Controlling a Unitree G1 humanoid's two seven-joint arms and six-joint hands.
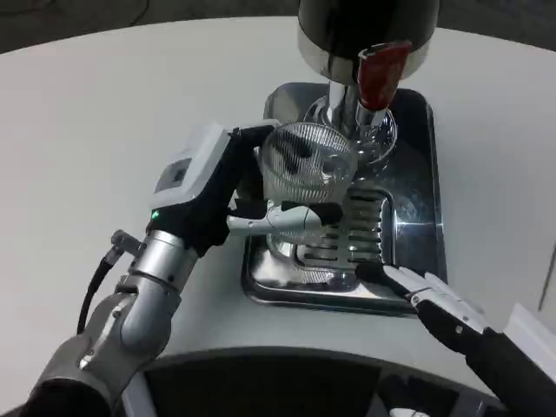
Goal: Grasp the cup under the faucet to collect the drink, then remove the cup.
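Observation:
A clear ribbed cup (306, 165) is held up above the steel drip tray (415, 217), just left of and in front of the faucet with its red tap handle (380, 74). My left hand (228, 195) grips the cup from the left, fingers (291, 217) wrapped round its lower front. The cup looks empty. My right hand (434, 300) hovers above the tray's front right edge, fingers stretched out flat toward the grille, holding nothing.
The dark dispenser body (365, 26) rises on a chrome column behind the cup. The slotted grille (360, 228) covers the tray's middle. White table (104, 113) spreads to the left and far right; its front edge runs near my arms.

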